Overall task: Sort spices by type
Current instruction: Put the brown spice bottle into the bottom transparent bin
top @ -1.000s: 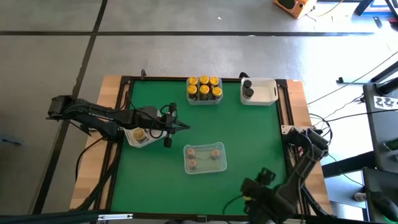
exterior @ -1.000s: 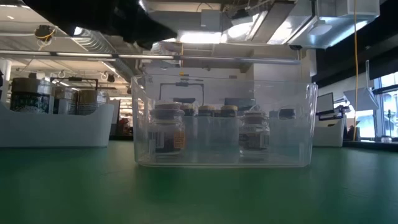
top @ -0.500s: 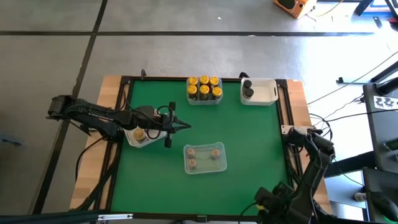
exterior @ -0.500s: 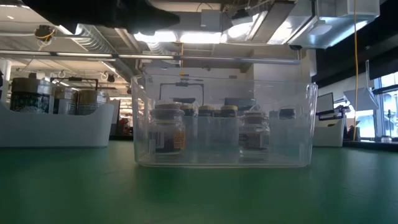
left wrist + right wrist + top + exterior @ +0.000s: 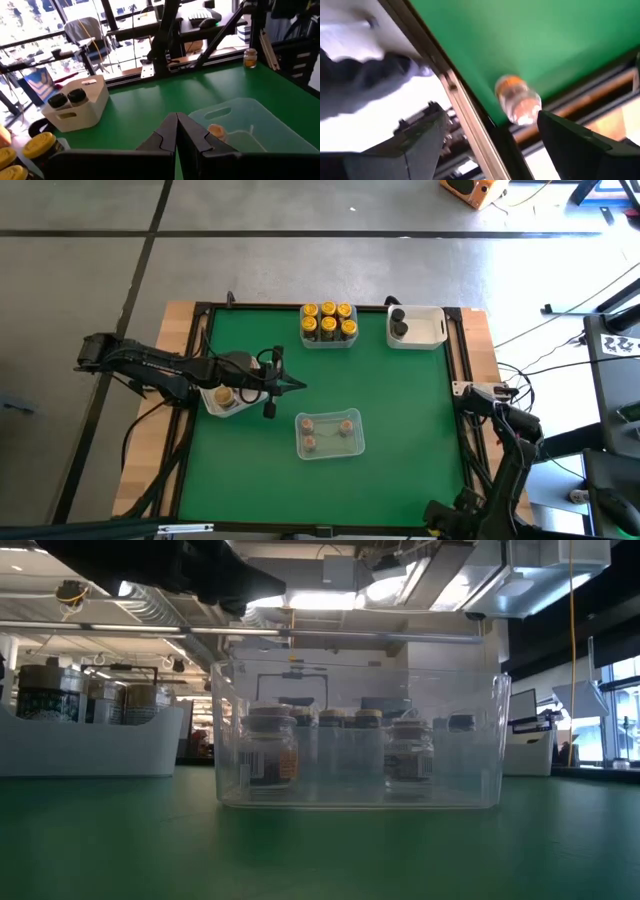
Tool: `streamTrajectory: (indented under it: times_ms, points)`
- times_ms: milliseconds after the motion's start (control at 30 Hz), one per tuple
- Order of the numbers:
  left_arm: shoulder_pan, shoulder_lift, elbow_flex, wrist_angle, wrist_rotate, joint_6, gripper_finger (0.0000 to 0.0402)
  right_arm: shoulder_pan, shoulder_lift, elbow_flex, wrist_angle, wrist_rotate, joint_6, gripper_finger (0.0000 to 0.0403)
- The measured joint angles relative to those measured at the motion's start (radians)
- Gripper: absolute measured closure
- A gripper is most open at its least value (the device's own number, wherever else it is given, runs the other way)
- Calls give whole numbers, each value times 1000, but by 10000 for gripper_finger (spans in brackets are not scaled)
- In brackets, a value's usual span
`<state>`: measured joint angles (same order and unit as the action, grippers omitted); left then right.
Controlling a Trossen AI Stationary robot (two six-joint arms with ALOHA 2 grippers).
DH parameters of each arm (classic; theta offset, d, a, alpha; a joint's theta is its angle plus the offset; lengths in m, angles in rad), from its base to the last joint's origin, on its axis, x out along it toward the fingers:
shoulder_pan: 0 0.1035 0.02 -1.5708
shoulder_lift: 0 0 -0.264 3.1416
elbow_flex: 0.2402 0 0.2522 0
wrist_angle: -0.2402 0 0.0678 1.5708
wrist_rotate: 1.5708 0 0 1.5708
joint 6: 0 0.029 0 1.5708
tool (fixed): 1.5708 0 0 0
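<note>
Meanwhile the left gripper [image 5: 272,386], jaws shut and empty, hovers over the bench, left of its middle; jars [image 5: 328,321] sit sorted in tubs. Right gripper [image 5: 492,145], jaws wide, seemingly eyes a stray jar [image 5: 518,100] at the edge.

The table [image 5: 400,400] has a green top with a black frame and wooden side strips, and stands on a grey concrete floor [image 5: 300,270] crossed by dark seams. An orange box [image 5: 470,190] sits on the floor beyond the table's far right corner. Level across the table, ceiling lights [image 5: 320,600] glow bright above pipes and ducts, with shelving [image 5: 60,690] to the left. Beyond the table's far edge stand an office chair [image 5: 87,32] and bright windows [image 5: 30,15].
</note>
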<state>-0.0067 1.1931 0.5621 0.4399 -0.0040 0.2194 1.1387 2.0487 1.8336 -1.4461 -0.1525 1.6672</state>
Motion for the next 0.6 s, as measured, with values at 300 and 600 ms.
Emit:
streamTrajectory:
  times_ms: [300, 600]
  points:
    - [0, 0, 0, -11, 0, -41, 398, 40, 0, -133, 36, -51, 14, 88]
    - [0, 0, 0, -2, 0, -41, 398, 32, 0, -255, 136, -124, 12, 88]
